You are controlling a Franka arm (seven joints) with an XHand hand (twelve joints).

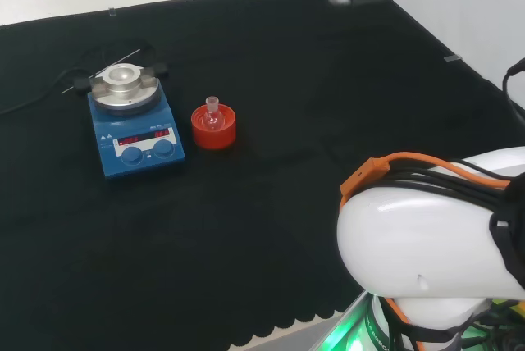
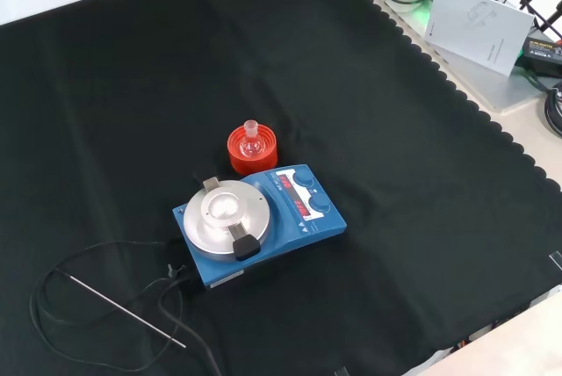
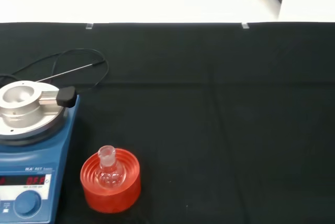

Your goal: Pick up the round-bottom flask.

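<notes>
The small clear glass round-bottom flask (image 1: 212, 113) sits upright in a red ribbed ring stand (image 1: 213, 127) left of centre in the head view (just beside the blue hotplate stirrer (image 1: 135, 132)). Best approach from above, closing around its neck; the hand's state I cannot tell.

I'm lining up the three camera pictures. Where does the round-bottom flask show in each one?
Head view: flask left of centre, upright in the red stand.
Front view: flask near centre, in the stand.
Wrist view: flask low down, in the stand.
Shared landmark: the blue hotplate, right beside the stand.

One flask (image 2: 252, 142), one red stand (image 2: 253, 152), one blue hotplate (image 2: 259, 222).
</notes>
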